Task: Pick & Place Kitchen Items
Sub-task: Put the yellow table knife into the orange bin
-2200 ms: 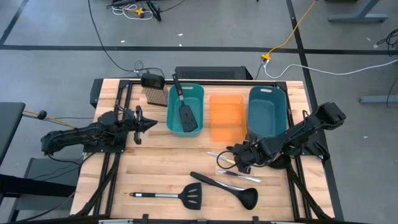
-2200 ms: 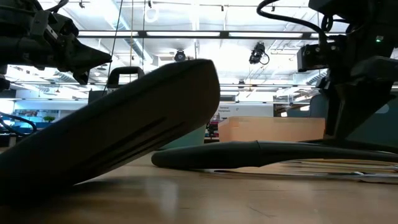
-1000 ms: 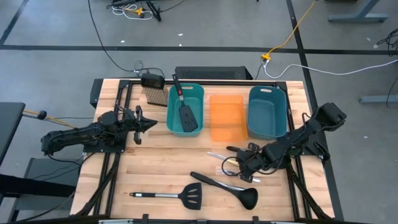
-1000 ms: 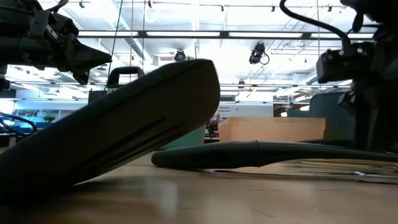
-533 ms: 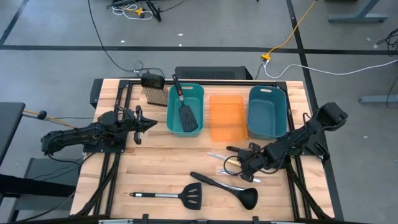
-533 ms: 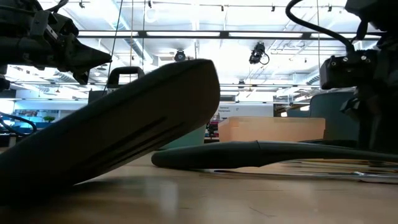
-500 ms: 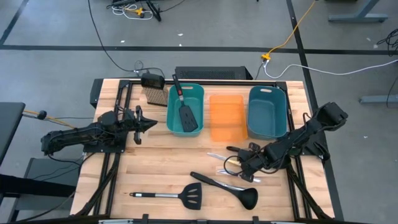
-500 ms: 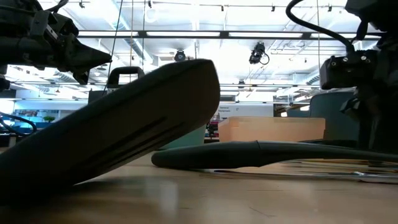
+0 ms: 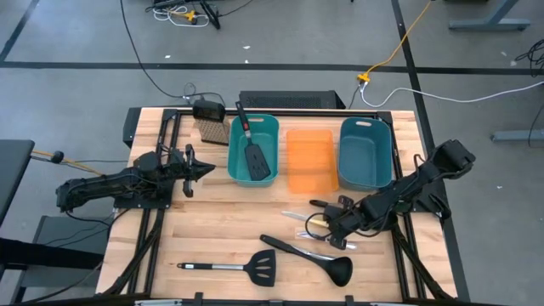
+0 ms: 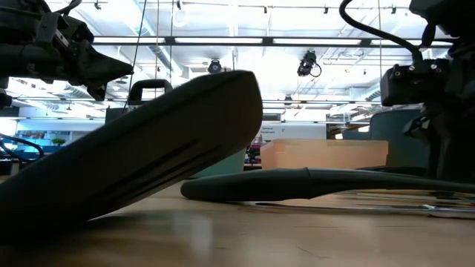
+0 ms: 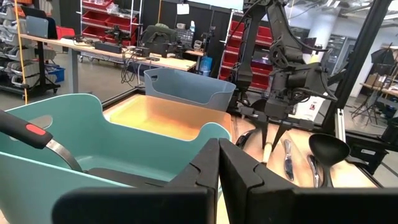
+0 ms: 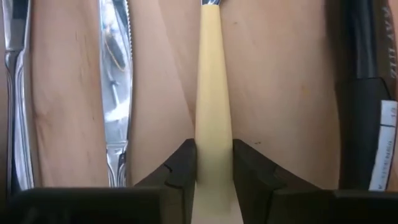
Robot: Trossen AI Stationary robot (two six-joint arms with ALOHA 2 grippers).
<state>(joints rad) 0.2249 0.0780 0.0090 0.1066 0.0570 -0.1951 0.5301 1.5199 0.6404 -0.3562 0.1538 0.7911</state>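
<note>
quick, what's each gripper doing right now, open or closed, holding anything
Left gripper: shut, empty, hovering beside the teal bin.
Right gripper: down at the table, fingers against both sides of the yellow-handled knife.

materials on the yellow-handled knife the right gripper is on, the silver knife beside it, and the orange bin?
Yellow-handled knife: handle looks like matte pale-yellow plastic, uniform and without glare; could be painted. The right gripper has a finger against each side of it.
Silver knife: polished metal, probably stainless; mirror reflections, serrated edge.
Orange bin: translucent plastic, apparently; glows evenly, thin walls.
</note>
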